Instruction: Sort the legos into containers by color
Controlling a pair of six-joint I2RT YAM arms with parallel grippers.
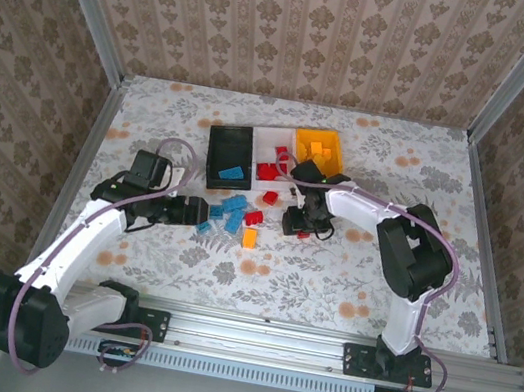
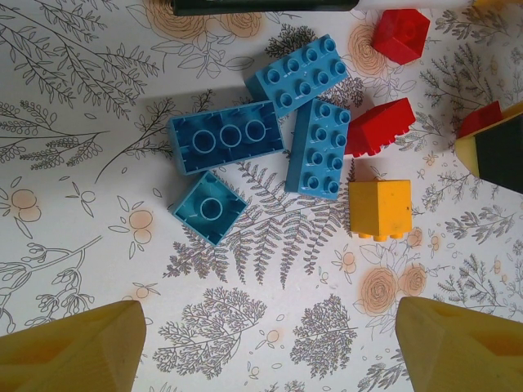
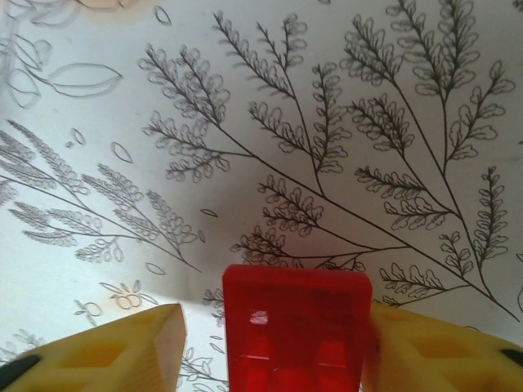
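Observation:
My right gripper (image 3: pixel 274 355) is low over the table with a red lego (image 3: pixel 296 327) between its jaws. The right finger (image 3: pixel 433 351) touches the brick, while a gap separates the left finger (image 3: pixel 131 351) from it. In the top view this gripper (image 1: pixel 302 229) is just in front of the orange-yellow container. My left gripper (image 2: pixel 270 343) is open with nothing between its jaws, just short of several blue legos (image 2: pixel 230 136), a red lego (image 2: pixel 381 127) and an orange-yellow lego (image 2: pixel 380 209). The black container (image 1: pixel 216 159) holds a blue brick. The orange-yellow container (image 1: pixel 305 139) holds orange-yellow bricks.
The three containers stand in a row at the table's back centre. Loose blue legos (image 1: pixel 232 209), a red one (image 1: pixel 253 218) and an orange one (image 1: pixel 249 239) lie between the two grippers. Metal rails and patterned walls bound the table on all sides.

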